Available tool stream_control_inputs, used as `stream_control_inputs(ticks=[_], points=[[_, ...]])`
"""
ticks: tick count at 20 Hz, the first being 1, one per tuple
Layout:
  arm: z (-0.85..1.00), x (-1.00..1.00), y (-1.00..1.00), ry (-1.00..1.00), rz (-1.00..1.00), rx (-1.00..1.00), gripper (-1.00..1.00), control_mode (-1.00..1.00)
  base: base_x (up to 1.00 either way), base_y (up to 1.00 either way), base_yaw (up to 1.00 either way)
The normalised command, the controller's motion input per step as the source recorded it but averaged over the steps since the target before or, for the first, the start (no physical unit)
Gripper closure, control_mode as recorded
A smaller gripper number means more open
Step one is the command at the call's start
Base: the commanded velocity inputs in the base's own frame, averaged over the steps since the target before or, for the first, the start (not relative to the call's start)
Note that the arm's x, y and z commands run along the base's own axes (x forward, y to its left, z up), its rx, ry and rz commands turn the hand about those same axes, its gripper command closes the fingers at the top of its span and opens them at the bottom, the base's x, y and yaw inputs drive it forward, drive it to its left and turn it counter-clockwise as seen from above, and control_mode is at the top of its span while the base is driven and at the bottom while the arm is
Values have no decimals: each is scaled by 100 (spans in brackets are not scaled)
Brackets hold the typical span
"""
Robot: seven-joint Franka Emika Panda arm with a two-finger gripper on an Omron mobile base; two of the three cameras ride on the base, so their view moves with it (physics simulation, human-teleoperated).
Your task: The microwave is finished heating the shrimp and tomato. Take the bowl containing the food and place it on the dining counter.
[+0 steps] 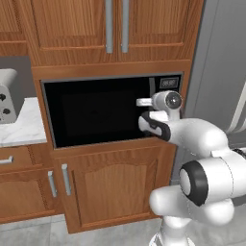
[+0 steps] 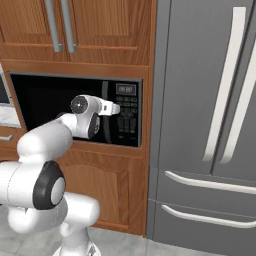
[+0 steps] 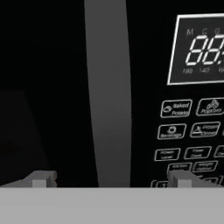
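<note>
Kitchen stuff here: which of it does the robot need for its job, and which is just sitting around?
Job:
microwave, door shut
its handle, between the open gripper jaws

Just around:
toaster oven
fridge
cupboard doors

The microwave (image 1: 98,111) is a wide built-in oven with a black glass front, set into a brown wood cabinet wall under a pair of upper doors and above a lower door. Its door is shut, and the dark glass hides whatever is inside. A vertical bar handle (image 3: 108,92) runs down the right part of the door, grey in the hand view. Just right of the handle is the button panel (image 2: 127,116): a lit digital display (image 3: 199,49) at the top and rows of small white-outlined buttons below it.
</note>
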Motion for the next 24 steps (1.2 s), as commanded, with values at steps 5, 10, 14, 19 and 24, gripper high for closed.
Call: stream_control_inputs(ticks=[5,10,14,19,24], points=[[-13,59,0,0,0,4,-100,-100,0,0,0],[-7,54,0,0,0,4,-100,-100,0,0,0],[-1,51,0,0,0,0,-100,-100,0,0,0],[0,25,0,1,0,0,100,-100,0,0,0],[0,0,0,0,0,0,100,-100,0,0,0]])
